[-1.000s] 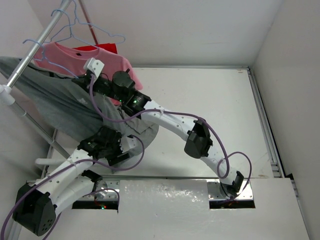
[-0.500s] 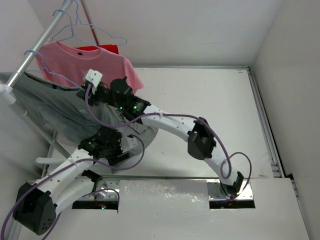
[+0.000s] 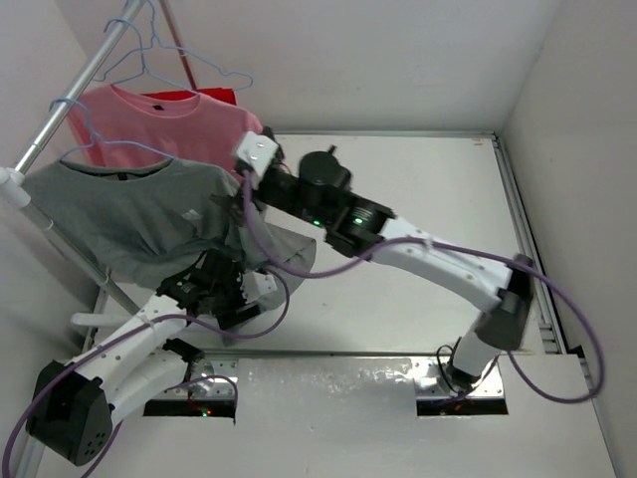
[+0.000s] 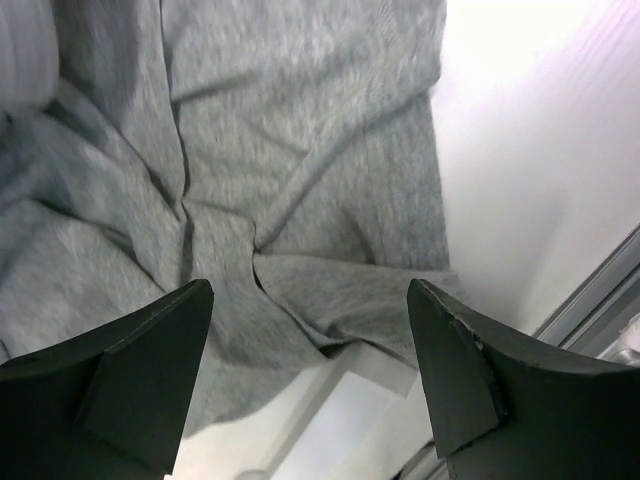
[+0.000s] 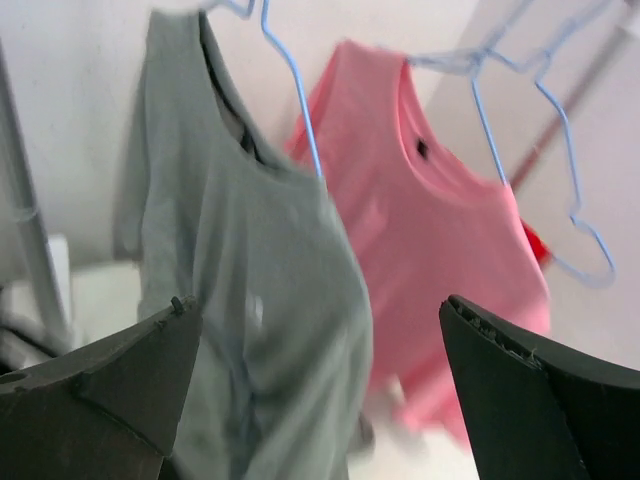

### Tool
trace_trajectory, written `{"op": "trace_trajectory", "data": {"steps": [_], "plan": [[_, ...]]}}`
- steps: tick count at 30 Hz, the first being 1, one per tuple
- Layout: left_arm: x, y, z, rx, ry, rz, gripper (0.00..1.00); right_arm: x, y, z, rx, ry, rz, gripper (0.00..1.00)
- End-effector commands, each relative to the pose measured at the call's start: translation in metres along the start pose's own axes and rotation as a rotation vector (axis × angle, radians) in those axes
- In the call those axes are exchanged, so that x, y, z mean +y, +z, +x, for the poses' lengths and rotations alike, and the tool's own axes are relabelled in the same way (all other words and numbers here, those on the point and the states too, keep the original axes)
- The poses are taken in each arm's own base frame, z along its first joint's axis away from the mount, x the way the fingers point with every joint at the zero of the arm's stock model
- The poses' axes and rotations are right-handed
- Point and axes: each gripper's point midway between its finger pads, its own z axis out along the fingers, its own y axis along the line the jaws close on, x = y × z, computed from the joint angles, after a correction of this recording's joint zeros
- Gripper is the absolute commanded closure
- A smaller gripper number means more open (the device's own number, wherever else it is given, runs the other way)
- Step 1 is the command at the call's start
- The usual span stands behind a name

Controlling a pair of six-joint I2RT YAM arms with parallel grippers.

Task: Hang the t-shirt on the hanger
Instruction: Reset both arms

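Note:
The grey t-shirt (image 3: 139, 214) hangs on a pale-blue hanger (image 3: 109, 149) whose hook is over the rack rail. Its hem pools on the table beside my left arm. In the right wrist view the t-shirt (image 5: 250, 300) and the hanger (image 5: 290, 90) hang in front of my right gripper (image 5: 315, 400), which is open, holds nothing, and stands apart from the cloth. In the top view the right gripper (image 3: 242, 177) is just right of the shirt's shoulder. My left gripper (image 4: 310, 380) is open above the crumpled lower part of the shirt (image 4: 280, 180), with nothing between its fingers.
A pink t-shirt (image 3: 159, 124) hangs on its own hanger just behind the grey one. More blue hangers (image 3: 189, 60) and a red garment (image 3: 199, 97) hang further along the metal rail (image 3: 85, 75). White table (image 3: 418, 199) stretches right, with a raised edge (image 3: 523, 229).
My right gripper has opened, let go and pulled back to the right, away from the rail. The grey t-shirt has swung down and now hangs spread on its hanger. The left arm stayed put.

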Motion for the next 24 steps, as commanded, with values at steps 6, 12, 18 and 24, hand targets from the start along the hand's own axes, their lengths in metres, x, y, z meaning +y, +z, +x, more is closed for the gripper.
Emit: {"op": "trace_trajectory", "data": {"steps": [6, 12, 18, 24], "plan": [[0.015, 0.013, -0.027, -0.144, 0.034, -0.077, 0.23, -0.071, -0.217, 0.132, 0.498, 0.052, 0.506, 0.01], [0.029, 0.019, -0.029, -0.164, -0.053, -0.171, 0.21, -0.097, -0.403, 0.269, 0.695, 0.301, 0.995, 0.01], [0.031, 0.012, -0.039, -0.213, -0.076, -0.182, 0.2, -0.07, -0.456, 0.334, 0.816, 0.313, 1.063, 0.01], [0.025, 0.014, -0.038, -0.206, -0.06, -0.146, 0.19, -0.072, -0.465, 0.336, 0.731, 0.412, 1.214, 0.01]]}}
